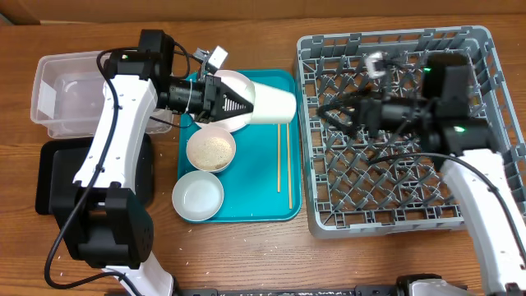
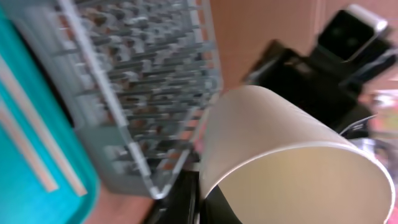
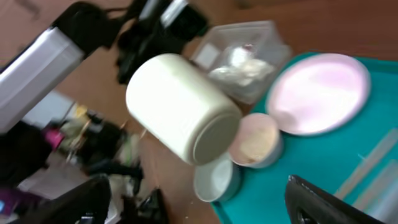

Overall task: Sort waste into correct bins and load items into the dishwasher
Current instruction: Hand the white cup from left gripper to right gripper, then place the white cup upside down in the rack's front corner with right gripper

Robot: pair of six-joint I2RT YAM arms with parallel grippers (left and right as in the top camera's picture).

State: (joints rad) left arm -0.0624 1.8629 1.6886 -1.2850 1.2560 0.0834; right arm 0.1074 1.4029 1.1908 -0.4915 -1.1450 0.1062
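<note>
My left gripper (image 1: 245, 104) is shut on the small white cup (image 1: 274, 104) and holds it on its side above the teal tray, mouth towards the wrist camera (image 2: 292, 162). The cup also shows in the right wrist view (image 3: 180, 115). The pale plate (image 1: 236, 82) lies partly under the gripper. A bowl with rice (image 1: 211, 150) and an empty bowl (image 1: 198, 196) sit on the tray. Two chopsticks (image 1: 280, 160) lie by the tray's right edge. My right gripper (image 1: 330, 113) is open and empty over the grey dish rack (image 1: 403, 205).
The teal tray (image 1: 255, 205) lies between the bins and the rack. The clear tub (image 1: 66, 90) at far left holds a crumpled white wrapper (image 3: 239, 62). The black tray (image 1: 53, 177) lies in front of it. A few rice grains lie on the table by the tray.
</note>
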